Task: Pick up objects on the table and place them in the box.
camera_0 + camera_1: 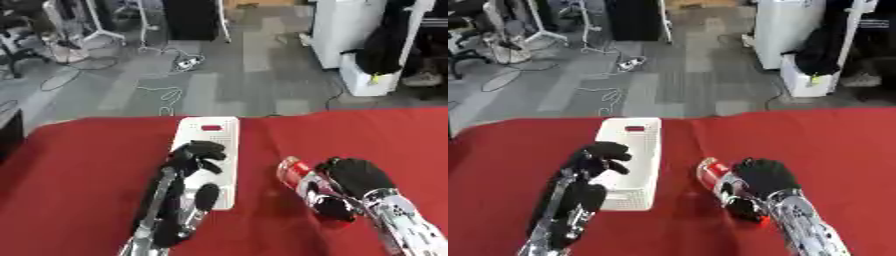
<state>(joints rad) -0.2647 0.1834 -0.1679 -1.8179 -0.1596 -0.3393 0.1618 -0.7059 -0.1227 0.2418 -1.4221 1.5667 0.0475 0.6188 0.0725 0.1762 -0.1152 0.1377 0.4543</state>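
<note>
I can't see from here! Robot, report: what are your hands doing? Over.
Right robot hand curled round red can on red table. Left robot hand curled, holding nothing, over white box. Nothing between can and box.

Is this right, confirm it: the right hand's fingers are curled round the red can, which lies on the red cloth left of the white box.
Not quite: the red can lies right of the white box, as the left eye view shows. The right hand does curl round it on the red cloth.
</note>
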